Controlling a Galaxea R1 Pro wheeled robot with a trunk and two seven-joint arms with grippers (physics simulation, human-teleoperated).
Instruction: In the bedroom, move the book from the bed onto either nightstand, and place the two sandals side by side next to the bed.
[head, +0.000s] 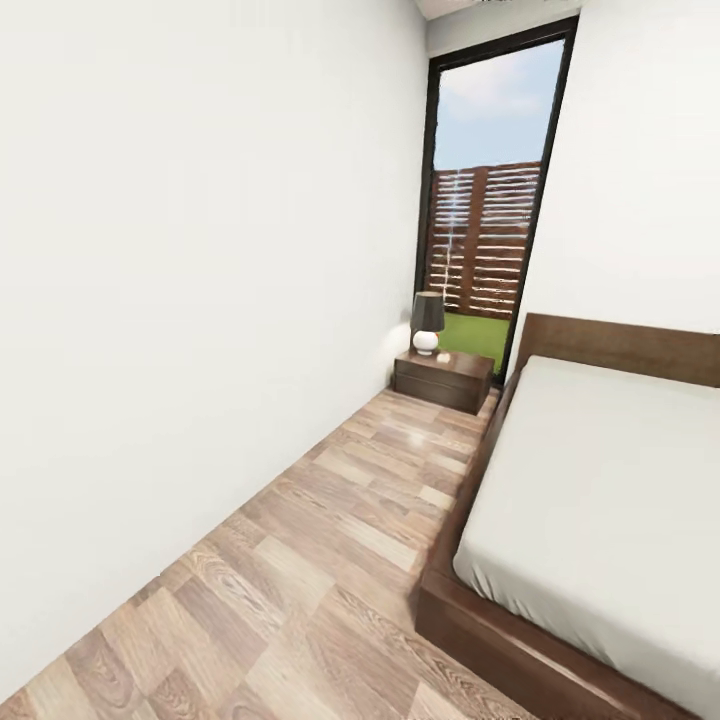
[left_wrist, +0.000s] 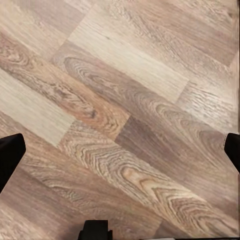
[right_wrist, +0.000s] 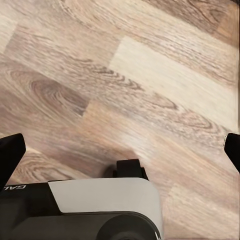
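I am in the bedroom, facing along the strip of wood-plank floor between the white wall on my left and the bed on my right. The bed's pale mattress runs lengthwise away from me towards its dark headboard. The nightstand stands at the far end of this strip, just beside the head of the bed and under the tall window, with a small lamp on its top.

The part of the mattress I can see is bare: no book lies on it, and no sandals lie on the floor ahead, so where they are I cannot say from here.

My left gripper hangs over bare floor, its dark fingertips at the two edges of the wrist view, spread wide with nothing between them. My right gripper is likewise spread wide and holds nothing, above the floor and part of my own base.

The bed lies to my right, so my right arm is the nearer one for reaching onto it. I judge that I must first turn or move on to find the book.
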